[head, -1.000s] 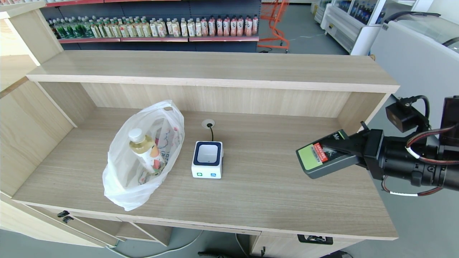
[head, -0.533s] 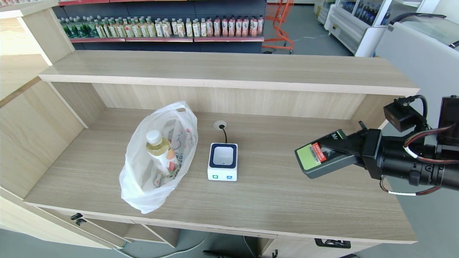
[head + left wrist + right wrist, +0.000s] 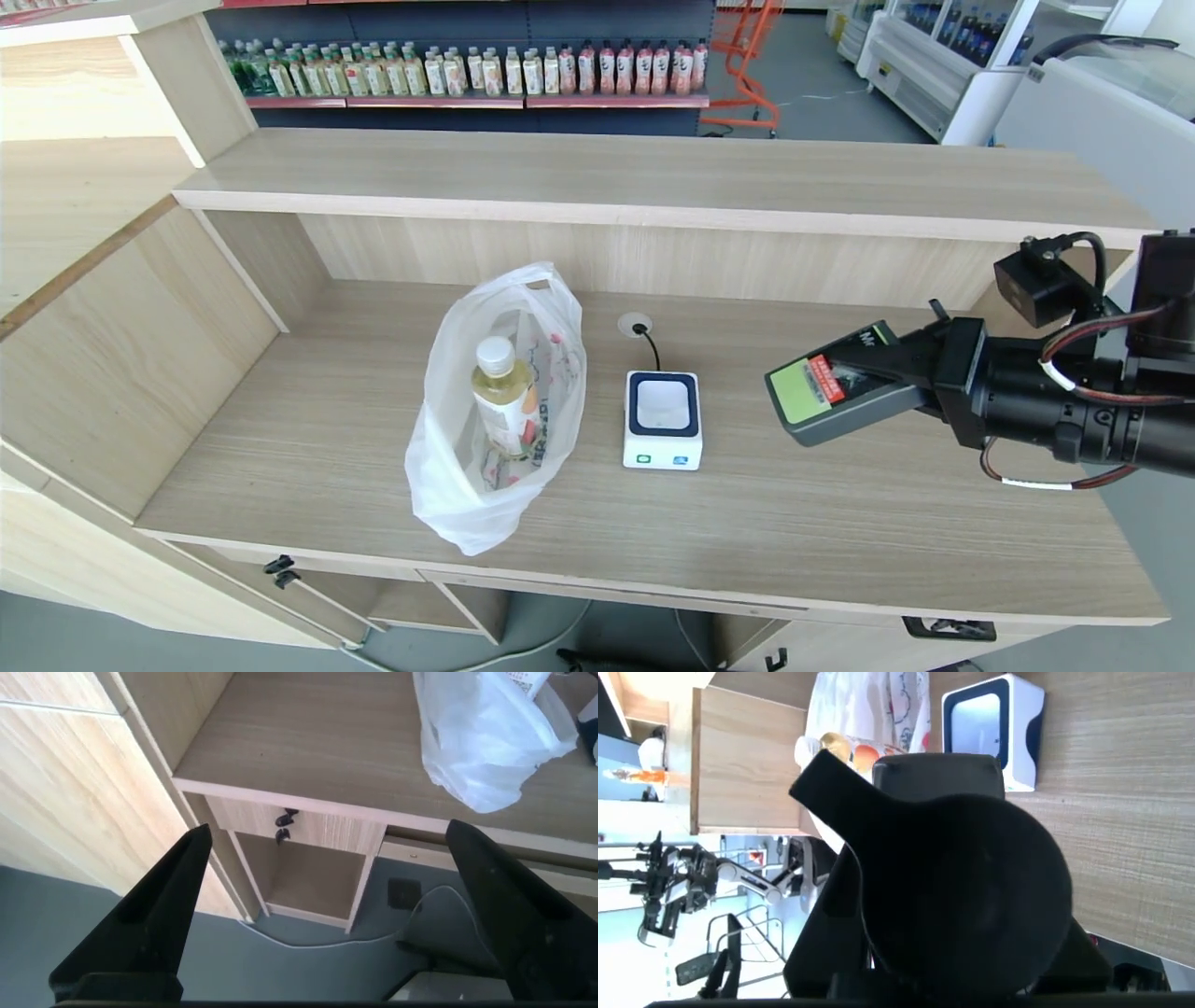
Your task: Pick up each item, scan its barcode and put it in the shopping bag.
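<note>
1. Between the shopping bag (image 3: 457,467) and the right gripper (image 3: 873,378): a square white scanner (image 3: 662,420) with a blue rim, glass face up. Behind it, a black cable (image 3: 651,353) to a round grommet (image 3: 635,325) in the desk (image 3: 840,523).
2. Far beyond the desk's raised ledge: a store shelf (image 3: 467,98) lined with drink bottles. Far right: white display freezers (image 3: 971,93).
3. In the bag, just left of the scanner: one bottle (image 3: 504,397), upright, with a white cap and pale yellow drink. Behind it, a printed packet, hard to make out.
4. Clamped in the right jaws, above the desk's right part and well apart from the scanner: a dark grey box (image 3: 801,392), its green face and red label turned left.
5. Left gripper (image 3: 327,915) low, off the desk's near left edge, jaws wide apart.
6. Bag of thin, translucent, wrinkled plastic, mouth up. Desk of pale wood-grain laminate. Box rectangular and hard-edged.
</note>
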{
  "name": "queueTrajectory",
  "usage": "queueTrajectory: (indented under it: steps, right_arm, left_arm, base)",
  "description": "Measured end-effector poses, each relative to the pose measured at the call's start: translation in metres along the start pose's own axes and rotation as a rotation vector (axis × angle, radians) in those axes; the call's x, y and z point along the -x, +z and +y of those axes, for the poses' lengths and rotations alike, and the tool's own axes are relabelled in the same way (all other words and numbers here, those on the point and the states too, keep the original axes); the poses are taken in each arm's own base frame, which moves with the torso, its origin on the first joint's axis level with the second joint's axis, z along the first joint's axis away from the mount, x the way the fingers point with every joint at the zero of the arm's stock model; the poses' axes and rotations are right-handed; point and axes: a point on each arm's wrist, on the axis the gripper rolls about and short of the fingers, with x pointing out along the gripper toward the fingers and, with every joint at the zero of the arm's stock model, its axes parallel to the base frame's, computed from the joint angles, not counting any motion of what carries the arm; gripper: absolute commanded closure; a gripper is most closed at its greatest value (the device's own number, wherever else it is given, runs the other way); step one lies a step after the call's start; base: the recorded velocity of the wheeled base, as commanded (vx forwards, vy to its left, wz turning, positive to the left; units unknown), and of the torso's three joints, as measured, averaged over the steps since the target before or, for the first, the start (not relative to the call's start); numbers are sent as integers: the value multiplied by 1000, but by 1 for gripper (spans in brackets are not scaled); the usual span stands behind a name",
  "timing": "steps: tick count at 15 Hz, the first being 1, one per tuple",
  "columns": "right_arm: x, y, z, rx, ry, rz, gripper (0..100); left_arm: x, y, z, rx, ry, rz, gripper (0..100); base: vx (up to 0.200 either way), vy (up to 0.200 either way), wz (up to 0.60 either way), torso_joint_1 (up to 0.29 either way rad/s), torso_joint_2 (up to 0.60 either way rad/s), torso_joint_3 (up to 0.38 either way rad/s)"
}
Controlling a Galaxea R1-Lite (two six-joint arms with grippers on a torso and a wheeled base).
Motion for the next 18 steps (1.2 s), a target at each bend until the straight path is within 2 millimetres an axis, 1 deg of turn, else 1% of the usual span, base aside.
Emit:
queueTrajectory:
  steps: [2,7,13,15,18]
  right_arm:
    - [1,2,-2,-2,-8,-9,100]
    - [2,1,-5,-8,-21,-8,100]
    - [1,-3,-9,-7,-38,2,100]
    - [-2,-4,-9,39,-36,13,100]
    - [-16,-9,-20,220,-95,45,100]
  left_arm:
    - [0,0,0,-2,0,0,0]
    - [0,0,0,-7,0,0,0]
    - [0,0,0,-8,0,0,0]
    - [0,0,0,-8,0,0,0]
    - [0,0,0,-7,0,0,0]
  base:
    - [0,200,0,2,2,7]
    - [0,0,0,0,0,0]
    - [200,0,0,4,5,2]
    - [0,0,0,0,0,0]
    - [0,0,0,0,0,0]
